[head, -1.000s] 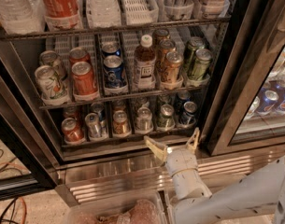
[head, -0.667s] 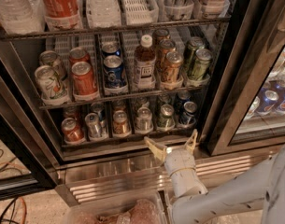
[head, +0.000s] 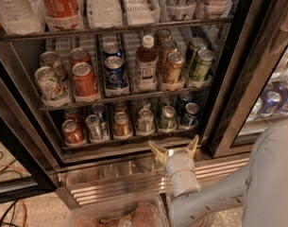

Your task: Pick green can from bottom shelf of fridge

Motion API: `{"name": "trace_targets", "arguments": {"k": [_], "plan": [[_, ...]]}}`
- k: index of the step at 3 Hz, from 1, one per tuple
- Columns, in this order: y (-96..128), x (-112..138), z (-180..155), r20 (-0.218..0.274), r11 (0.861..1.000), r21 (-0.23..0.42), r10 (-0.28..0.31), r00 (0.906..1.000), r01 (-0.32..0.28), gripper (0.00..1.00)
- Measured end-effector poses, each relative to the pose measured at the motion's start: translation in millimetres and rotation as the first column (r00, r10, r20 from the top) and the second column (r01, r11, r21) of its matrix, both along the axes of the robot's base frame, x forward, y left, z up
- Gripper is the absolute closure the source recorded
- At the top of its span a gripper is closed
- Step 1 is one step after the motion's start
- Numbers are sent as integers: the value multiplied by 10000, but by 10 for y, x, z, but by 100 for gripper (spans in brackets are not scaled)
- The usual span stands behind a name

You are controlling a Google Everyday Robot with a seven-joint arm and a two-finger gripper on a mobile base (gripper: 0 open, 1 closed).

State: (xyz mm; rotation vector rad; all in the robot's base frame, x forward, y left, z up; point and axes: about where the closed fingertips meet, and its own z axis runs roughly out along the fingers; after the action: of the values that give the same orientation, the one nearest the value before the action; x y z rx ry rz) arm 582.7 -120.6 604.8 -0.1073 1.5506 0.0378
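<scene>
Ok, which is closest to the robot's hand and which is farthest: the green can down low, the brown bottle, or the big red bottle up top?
1. The green can, on the bottom shelf, just above the open hand, which hovers before the steel base.
2. The brown bottle, one rack up, slightly left.
3. The big red bottle, top rack, far left.

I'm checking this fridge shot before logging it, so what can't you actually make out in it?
Camera view:
1. Print on the green can: too blurred to read.
2. Rear cans on the bottom shelf: hidden by the front row.
3. Top-rack bottles: cut off by the upper edge.
4. The arm behind the gripper, open just below that shelf: cut off by the lower and right edges.
</scene>
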Motion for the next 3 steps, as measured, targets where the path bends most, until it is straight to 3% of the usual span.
{"name": "trace_targets", "arguments": {"k": [1,3], "plan": [[-21,101,-202,-208,9997,-184,-144,9997,140,17],[-64,373,-404,-139,9980,-614,-188,9997,179,16]]}}
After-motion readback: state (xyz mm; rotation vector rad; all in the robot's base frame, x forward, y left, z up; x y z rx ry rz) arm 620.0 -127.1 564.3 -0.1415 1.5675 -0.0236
